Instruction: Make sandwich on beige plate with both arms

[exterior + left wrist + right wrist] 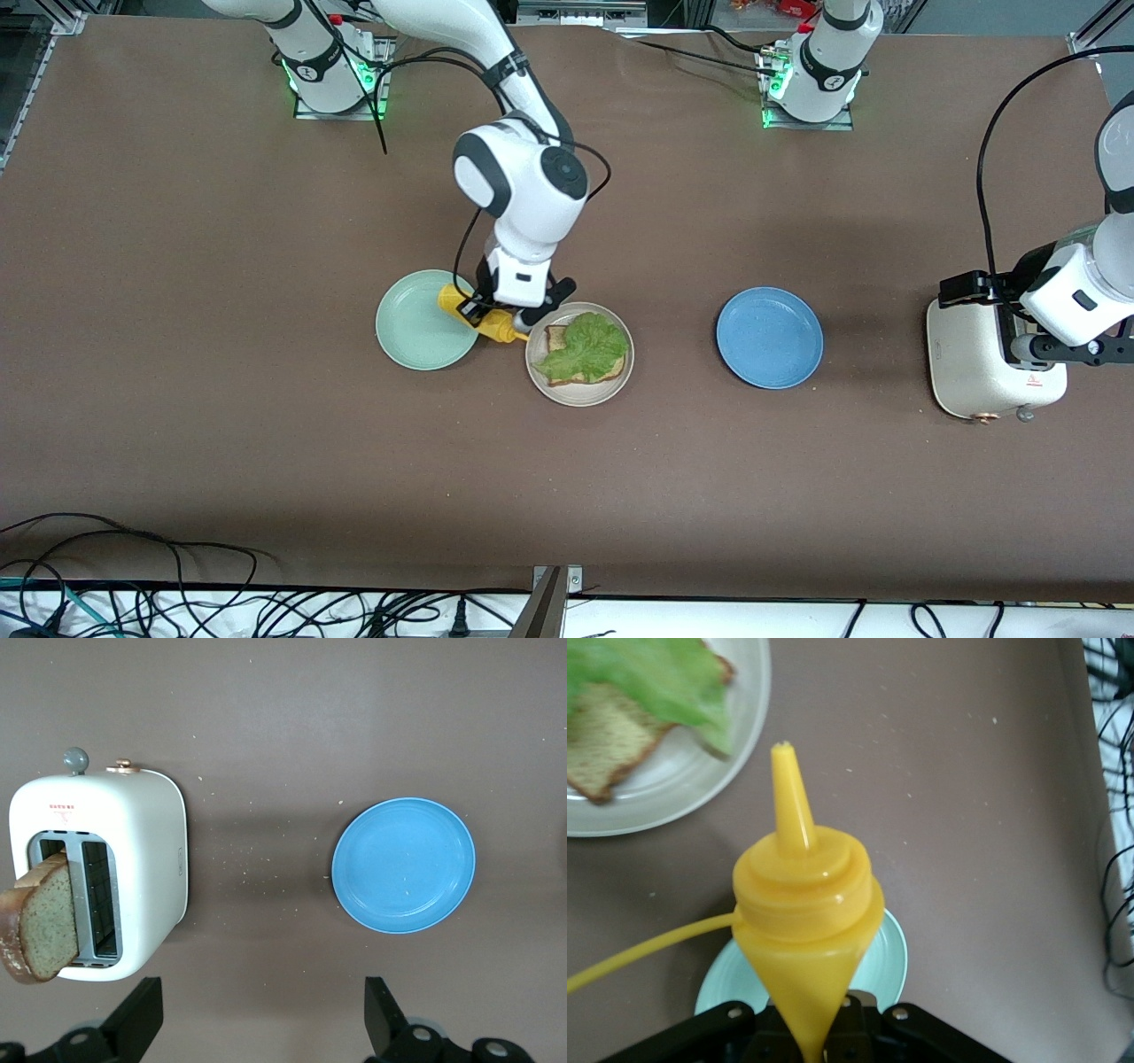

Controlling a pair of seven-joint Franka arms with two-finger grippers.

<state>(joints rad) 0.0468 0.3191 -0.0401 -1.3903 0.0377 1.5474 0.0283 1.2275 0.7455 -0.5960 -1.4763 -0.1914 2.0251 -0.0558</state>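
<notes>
The beige plate [578,392] holds one bread slice [557,338] with a green lettuce leaf [586,347] lying on it. My right gripper [498,308] is shut on a yellow squeeze bottle [485,321], hanging between the mint plate and the beige plate. The bottle is tilted and its nozzle points at the beige plate's rim. In the right wrist view the bottle [804,904] fills the middle above the right gripper [811,1038], with the beige plate [700,788] and lettuce [647,673] ahead. My left gripper [1076,347] hangs open over the toaster; in the left wrist view the left gripper [263,1019] holds nothing.
A white toaster [974,363] at the left arm's end holds a bread slice [40,926] sticking out of one slot. A blue plate [769,338] lies between toaster and beige plate. A mint green plate [415,323] lies beside the beige plate, toward the right arm's end.
</notes>
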